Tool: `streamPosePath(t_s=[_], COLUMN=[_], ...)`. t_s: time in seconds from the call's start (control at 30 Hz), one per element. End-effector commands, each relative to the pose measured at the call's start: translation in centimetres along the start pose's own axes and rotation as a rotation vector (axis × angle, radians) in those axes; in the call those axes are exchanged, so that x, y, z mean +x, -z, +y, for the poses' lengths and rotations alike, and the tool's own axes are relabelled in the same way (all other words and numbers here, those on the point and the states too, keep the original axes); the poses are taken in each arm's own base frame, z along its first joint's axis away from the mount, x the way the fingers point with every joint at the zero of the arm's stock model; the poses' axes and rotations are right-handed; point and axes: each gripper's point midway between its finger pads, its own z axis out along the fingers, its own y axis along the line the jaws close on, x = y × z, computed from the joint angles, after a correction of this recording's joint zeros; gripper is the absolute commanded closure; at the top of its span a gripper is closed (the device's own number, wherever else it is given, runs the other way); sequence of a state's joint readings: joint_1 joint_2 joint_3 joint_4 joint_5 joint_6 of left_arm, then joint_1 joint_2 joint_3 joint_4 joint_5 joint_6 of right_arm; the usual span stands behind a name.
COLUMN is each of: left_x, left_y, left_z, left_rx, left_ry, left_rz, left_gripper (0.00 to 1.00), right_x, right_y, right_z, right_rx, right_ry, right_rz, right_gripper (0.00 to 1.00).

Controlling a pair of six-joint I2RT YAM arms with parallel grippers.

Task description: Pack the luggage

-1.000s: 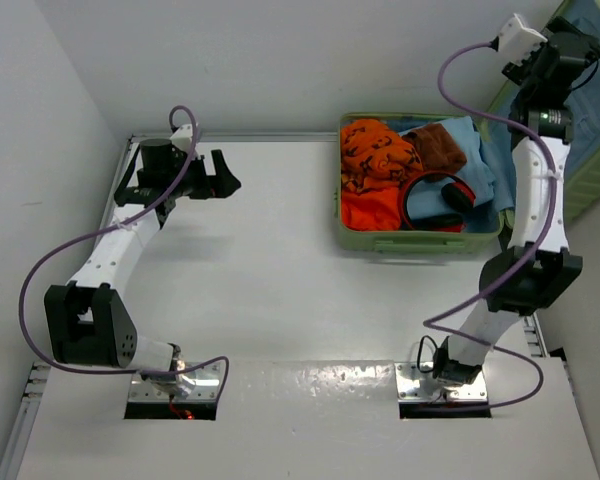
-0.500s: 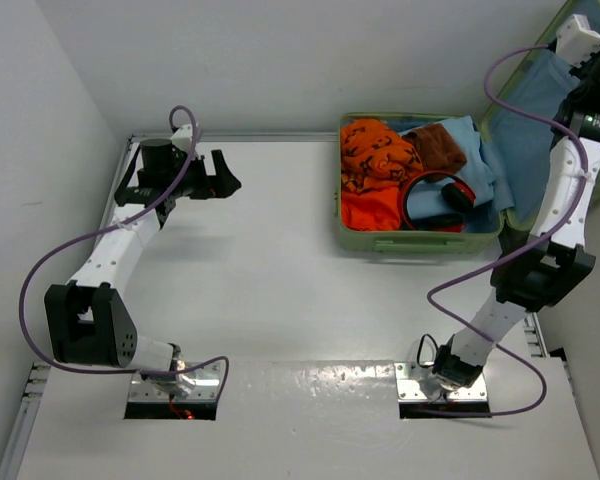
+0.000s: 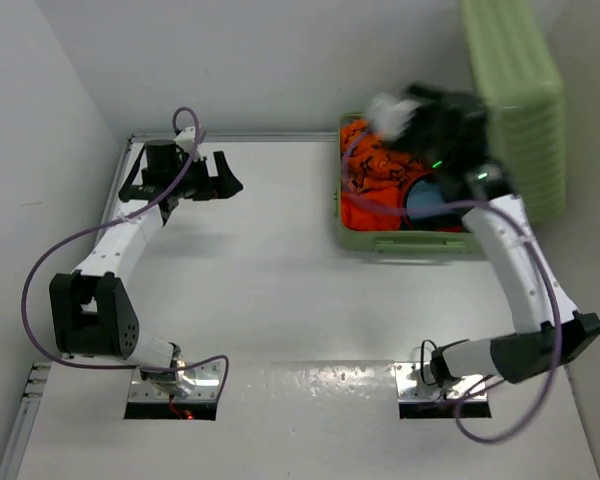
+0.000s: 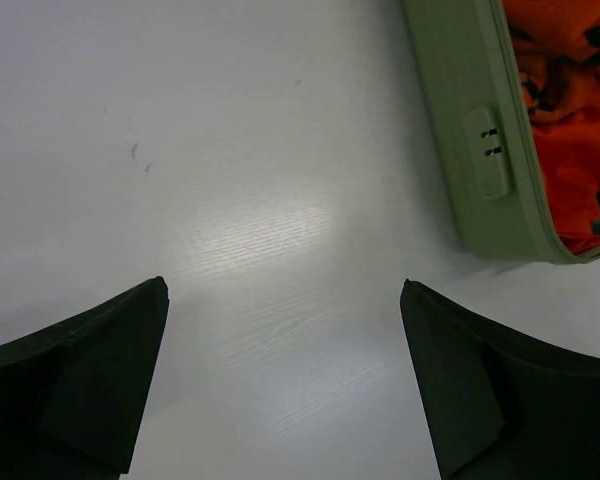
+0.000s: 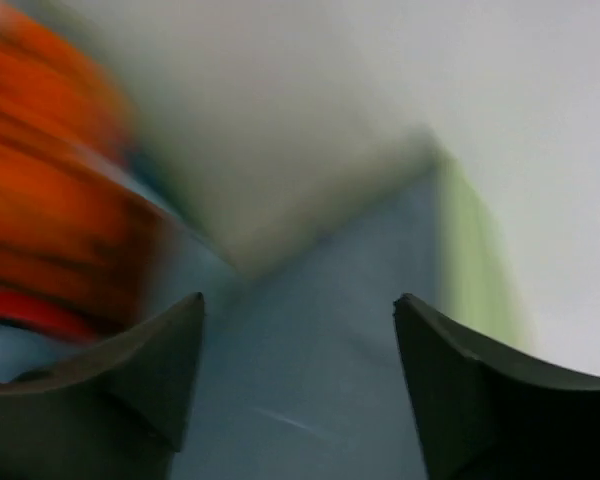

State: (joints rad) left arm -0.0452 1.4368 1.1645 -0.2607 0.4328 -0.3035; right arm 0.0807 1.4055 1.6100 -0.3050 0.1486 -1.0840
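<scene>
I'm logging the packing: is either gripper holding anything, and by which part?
Nothing is held. The left gripper is open over the white table; the right gripper is open above the light-green hard-shell suitcase, nothing between its jaws.

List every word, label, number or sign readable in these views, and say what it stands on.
No text here can be read.
Lock panel on the luggage: two small dark marks, too small to read.
Orange cloth inside: black print, too blurred to read as letters.
</scene>
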Motion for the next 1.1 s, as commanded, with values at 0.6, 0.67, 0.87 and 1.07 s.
streamPosePath(t_s=[0.6, 0.67, 0.87, 1.07], left_x=[3.7, 4.8, 6.7, 6.6], left_y=[-1.7, -2.4, -4.9, -7.6], left_z=[-5.8, -7.1, -11.1, -13.6], left_rx=[0.333, 0.362, 0.467, 0.631], left_ry=[0.120, 0.108, 0.093, 0.182], left_rz=[0.033, 0.064, 0.116, 0.110], left_gripper=[0.00, 0.00, 0.10, 0.28], right_x=[-17.6, -13.6, 3.7, 12.2], right_y=[15.0, 13.2, 9.0, 8.9], right_z=[6.5, 5.2, 3.6, 4.8], right_rx=[-0.364, -0.245, 0.101, 0.137], right_ry=[-0.756, -0.786, -0.923, -1.010], right_rz=[-0.445, -0.352, 0.039, 0.243], right_gripper=[0.21, 0.25, 0.36, 0.44])
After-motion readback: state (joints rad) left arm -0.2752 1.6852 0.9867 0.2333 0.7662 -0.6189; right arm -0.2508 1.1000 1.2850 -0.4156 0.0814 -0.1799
